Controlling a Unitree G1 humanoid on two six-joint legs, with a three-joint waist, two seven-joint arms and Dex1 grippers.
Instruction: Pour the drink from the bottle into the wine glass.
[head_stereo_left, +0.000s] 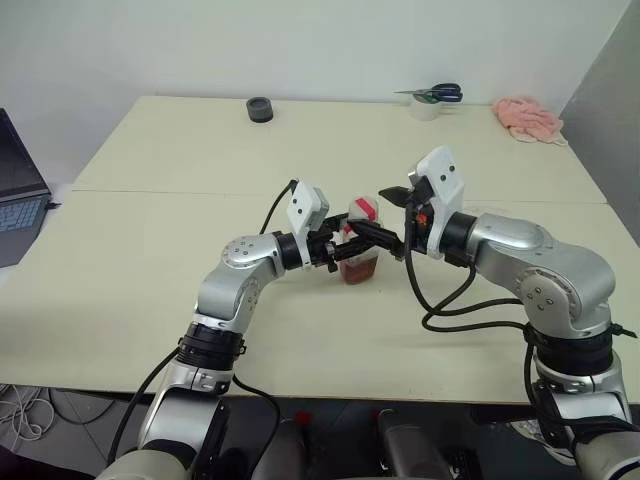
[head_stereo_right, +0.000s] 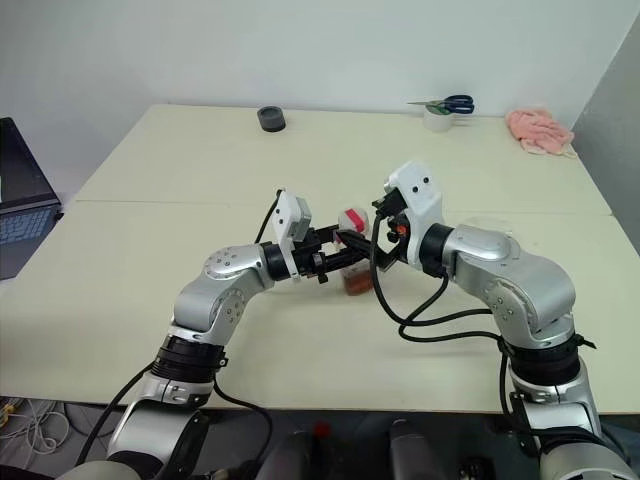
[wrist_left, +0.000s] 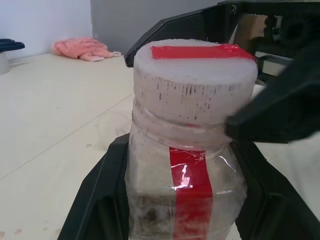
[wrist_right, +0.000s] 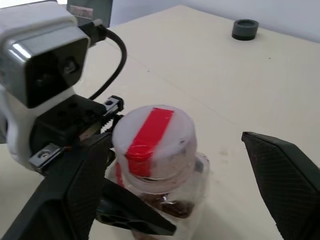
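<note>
While clamped on the bottle (head_stereo_left: 358, 262) at mid-body, holds it upright over the middle of the table (head_stereo_left: 150, 200): left gripper (head_stereo_left: 380, 240), jaws shut tight on the clear squarish sides. Grips below the neck, evidently to leave the cap (wrist_right: 165, 150) free and to brace the bottle against twisting. Cannot tell whether the bottle's base rests on the table or hangs just above it.

Right gripper (wrist_right: 177, 140): comes in from the opposite side of the bottle, jaws apart and straddling the cap, one finger on each side. Sits close against the cap's lower edge with one finger; contact uncertain.

Drink (head_stereo_left: 357, 270): reddish-brown, fills only the lower part of the bottle. Cap on, white, crossed by a red tape strip (wrist_right: 150, 132).

Step in hand, by judgement: unscrewing. Calls next for closing squarely on the cap before any pouring. Risks a slipped or tilted bottle if the twist outdoes the lower grip.
</note>
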